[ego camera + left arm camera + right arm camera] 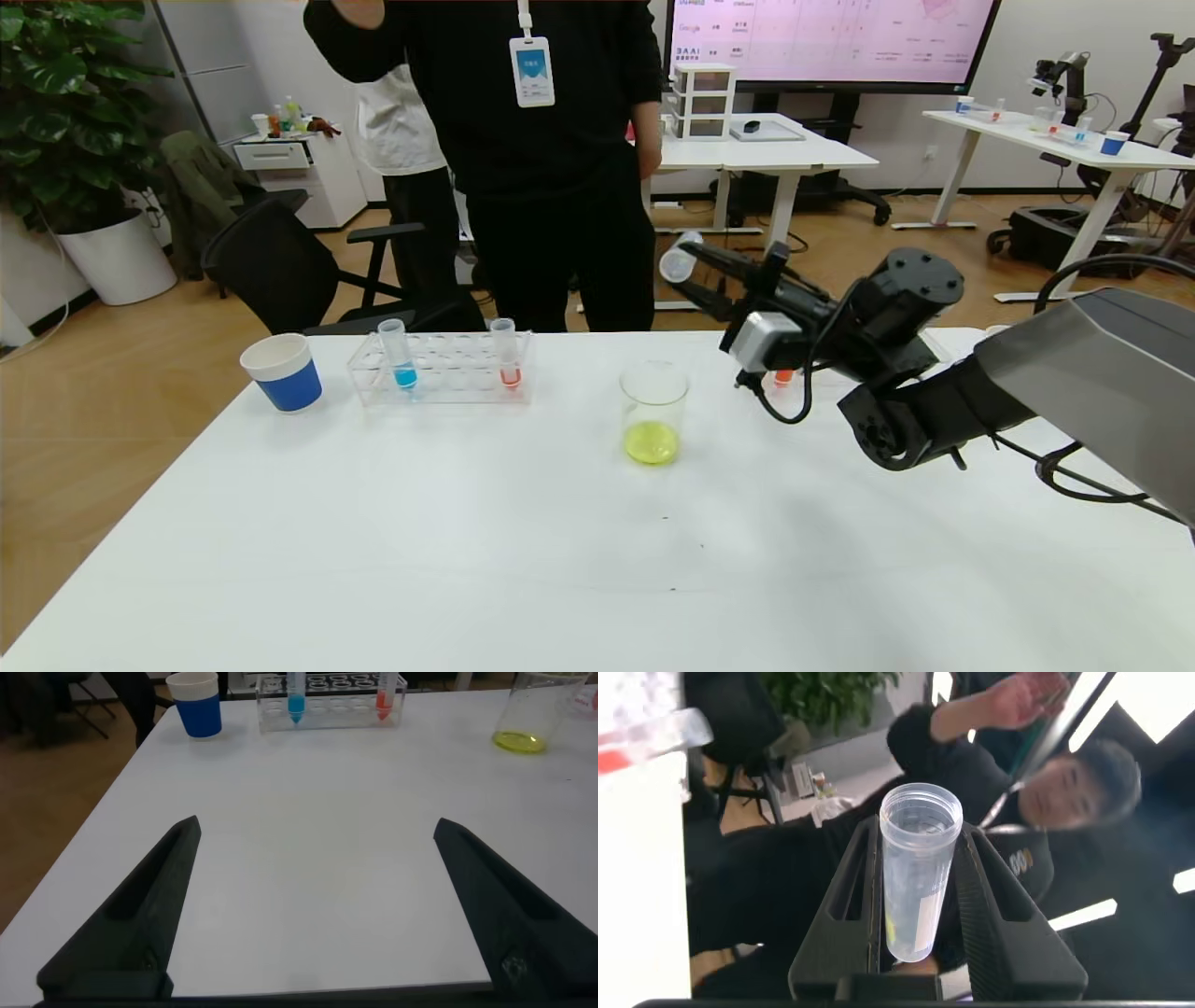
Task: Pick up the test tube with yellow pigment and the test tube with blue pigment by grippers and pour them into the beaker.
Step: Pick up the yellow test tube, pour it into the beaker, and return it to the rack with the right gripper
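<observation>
Your right end effector (695,273) is clamped on the test tube with yellow pigment (676,259), holding it raised above the surface (523,551) and tipped nearly level, its open mouth pointing toward the robot's left. It hangs up and to the right of the beaker (653,413), apart from it. The beaker stands upright near the middle of the surface with a pool of yellow-green liquid at its bottom.

From the right wrist view you see what the head view cannot: the tube (918,870) sits squarely between the two fingers (848,905), looks almost drained, and only a faint yellowish trace shows on its wall. A person in black (971,859) stands behind it.

Your left end effector (318,905) appears only in the left wrist view, its fingers spread wide apart over bare surface, gripping nothing. That view also shows the test tube with blue pigment (296,698) upright in the clear rack (332,693) at the far side, with a red-liquid tube (384,697) in the same rack and a blue-and-white paper cup (196,702) just beside the rack.

In the head view the rack (443,371) stands near the far edge of the surface, left of the beaker and apart from it. You have broad open room across the near half of the surface.
</observation>
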